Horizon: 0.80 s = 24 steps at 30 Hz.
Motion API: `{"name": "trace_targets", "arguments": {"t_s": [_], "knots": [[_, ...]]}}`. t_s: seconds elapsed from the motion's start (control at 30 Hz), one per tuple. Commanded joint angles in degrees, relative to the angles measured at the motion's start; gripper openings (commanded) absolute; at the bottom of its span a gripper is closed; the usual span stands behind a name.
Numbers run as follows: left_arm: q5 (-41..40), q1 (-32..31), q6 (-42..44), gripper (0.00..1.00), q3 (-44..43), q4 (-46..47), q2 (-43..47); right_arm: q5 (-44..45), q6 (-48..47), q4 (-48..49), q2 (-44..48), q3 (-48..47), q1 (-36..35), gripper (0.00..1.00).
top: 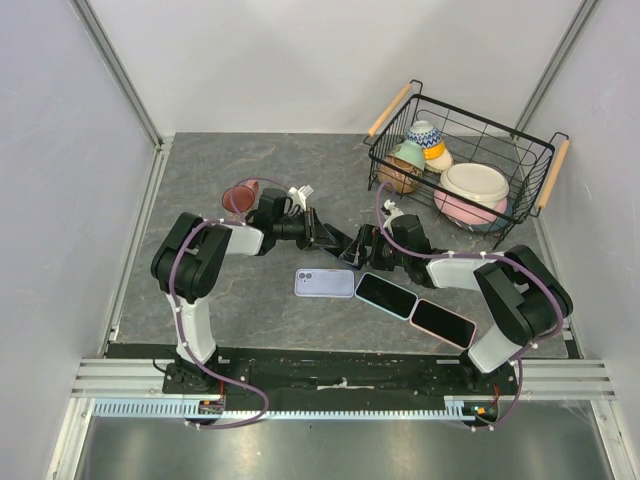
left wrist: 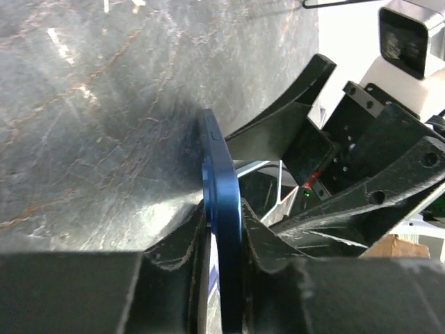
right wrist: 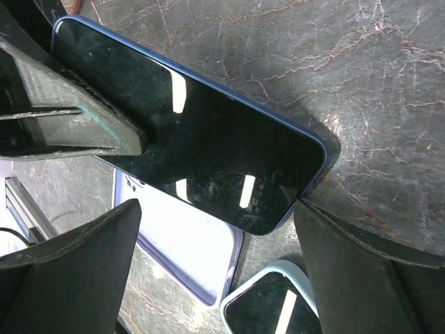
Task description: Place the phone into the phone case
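A blue phone (left wrist: pixel 221 188) stands on edge above the stone table, with my left gripper (left wrist: pixel 224 229) shut on it and both fingers pressed to its faces. The right wrist view shows its dark screen (right wrist: pixel 208 153) tilted, with a left finger (right wrist: pixel 76 125) across its upper left end. Under it lies the empty lavender phone case (right wrist: pixel 184 254), open side up, also visible as the case (top: pixel 325 282) in the top view. My right gripper (right wrist: pixel 219 271) is open, its fingers either side of the phone's lower end and not touching it. The two grippers meet at mid-table (top: pixel 348 247).
Two other phones in cases (top: pixel 386 295) (top: pixel 443 323) lie in a row right of the lavender case. A black wire basket (top: pixel 530 150) with bowls stands at the back right. A reddish cup (top: pixel 240 195) sits behind the left arm.
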<state>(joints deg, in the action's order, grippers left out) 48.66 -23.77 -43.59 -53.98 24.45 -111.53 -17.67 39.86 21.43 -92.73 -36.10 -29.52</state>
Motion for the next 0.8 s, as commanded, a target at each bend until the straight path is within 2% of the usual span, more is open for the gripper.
{"name": "trace_targets", "arguments": {"t_s": [0.0,0.03,0.1,0.23,0.4,0.47,0.67,0.77], "knots": [[3.37,-0.31,-0.36,0.17,-0.60,1.14,-0.18,-0.44,-0.57,-3.06,-0.18,-0.11,-0.63,0.98],[3.02,-0.31,0.34,0.08,-0.78,-0.26,-0.18,-0.35,-1.18,-3.50,0.09,-0.20,-0.72,0.98],[2.31,-0.40,1.22,0.03,-1.39,-1.50,-0.01,0.27,-1.71,-5.34,1.57,-0.47,-0.72,0.98],[0.65,-0.31,3.77,0.02,-3.24,-5.98,2.18,0.97,-3.47,-9.29,4.83,-2.13,-0.72,0.98],[-6.99,-0.58,10.44,0.02,-6.13,-18.34,9.38,2.64,-5.49,-15.45,11.93,-4.15,-0.72,0.98],[-10.58,-1.10,11.51,0.02,-6.23,-20.75,14.48,3.25,-5.84,-17.46,14.05,-4.86,-0.72,0.98],[-14.56,-1.54,12.04,0.02,-0.53,-22.60,31.43,3.17,-7.77,-20.90,21.53,-6.09,-0.63,0.98],[-16.75,-1.54,11.87,0.02,2.72,-24.00,39.94,0.46,-8.65,-20.73,25.22,-6.09,-0.63,0.98]]}}
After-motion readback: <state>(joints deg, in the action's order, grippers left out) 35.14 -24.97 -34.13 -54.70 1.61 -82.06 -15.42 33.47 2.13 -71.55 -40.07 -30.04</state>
